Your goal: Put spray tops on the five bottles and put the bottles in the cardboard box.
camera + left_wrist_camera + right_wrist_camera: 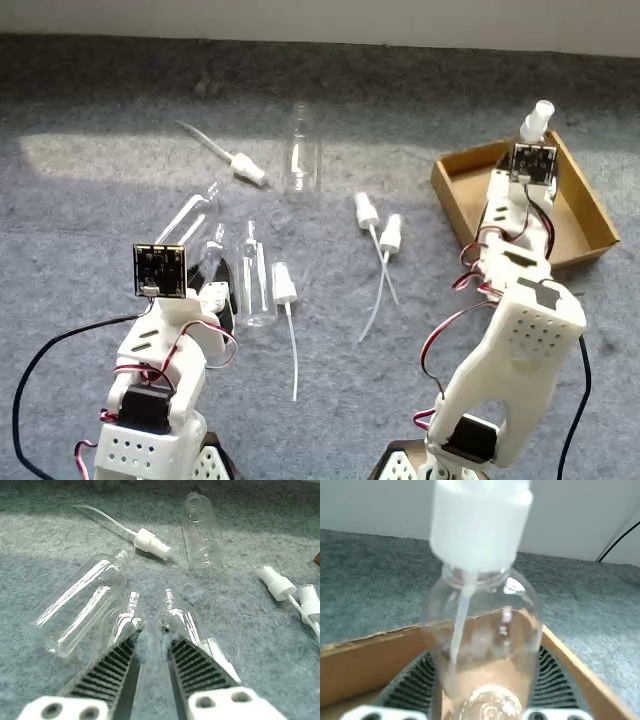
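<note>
My right gripper is shut on a clear bottle fitted with a white spray top, holding it over the cardboard box. My left gripper hangs low over the carpet, narrowly open and holding nothing, its tips between two small clear bottles. A larger bottle lies beside them, and another bottle lies farther off. Loose spray tops lie about: one with a long tube, a pair mid-table, and one beside the small bottles.
Grey carpet covers the table. The box's brown wall rises close around the held bottle. A pale wall runs along the far edge. Open carpet lies between the two arms at the front.
</note>
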